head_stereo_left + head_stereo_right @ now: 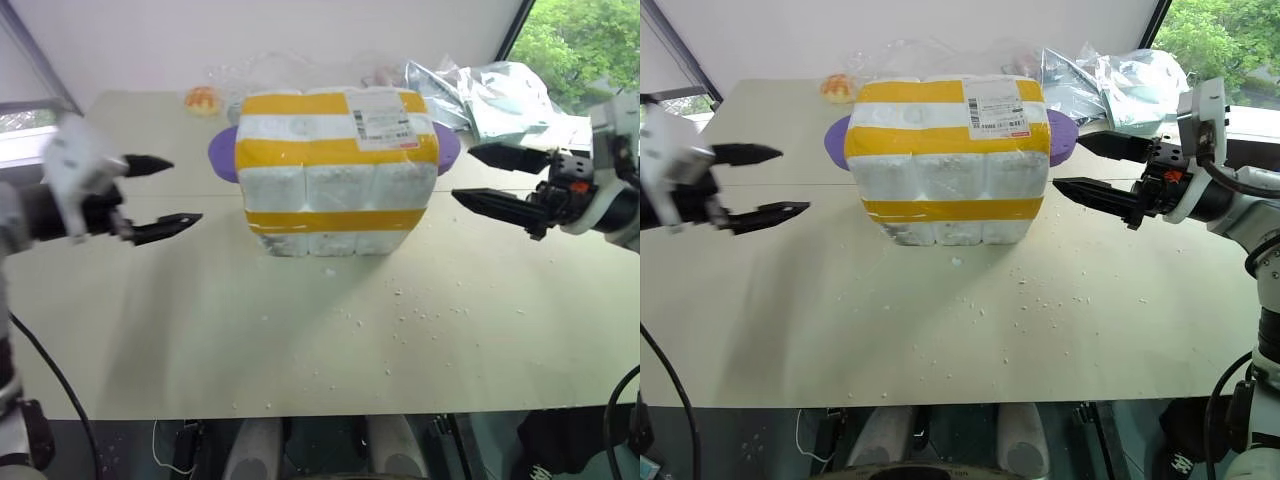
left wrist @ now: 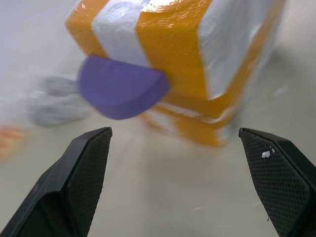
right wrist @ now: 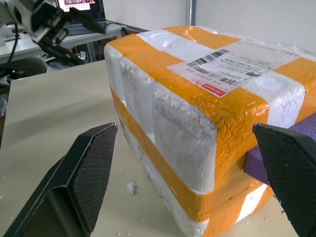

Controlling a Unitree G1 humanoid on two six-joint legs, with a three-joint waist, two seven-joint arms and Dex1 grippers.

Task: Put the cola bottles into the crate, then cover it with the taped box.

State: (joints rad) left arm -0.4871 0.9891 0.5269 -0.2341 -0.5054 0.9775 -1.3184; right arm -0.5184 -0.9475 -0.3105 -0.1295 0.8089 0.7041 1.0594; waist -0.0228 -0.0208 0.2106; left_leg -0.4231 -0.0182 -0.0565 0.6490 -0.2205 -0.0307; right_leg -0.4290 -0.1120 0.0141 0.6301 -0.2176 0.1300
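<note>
The taped box (image 1: 338, 170), white styrofoam wrapped in broad yellow bands with a printed label (image 1: 380, 118) on top, stands upright in the middle of the table. A purple rounded piece (image 1: 222, 152) juts out from behind each of its sides. My left gripper (image 1: 185, 190) hovers open to the left of the box, clear of it, with nothing between its fingers. My right gripper (image 1: 462, 174) hovers open to the right, close to the box's side and just as bare. The wrist views show the box (image 3: 197, 113) ahead of each gripper's spread fingers. The cola bottles and the crate are hidden.
Silver foil bags (image 1: 500, 95) and clear plastic wrap lie at the back right of the table. A small orange item (image 1: 203, 98) sits at the back left. Foam crumbs (image 1: 400, 310) dot the beige tabletop (image 1: 200, 330) in front of the box.
</note>
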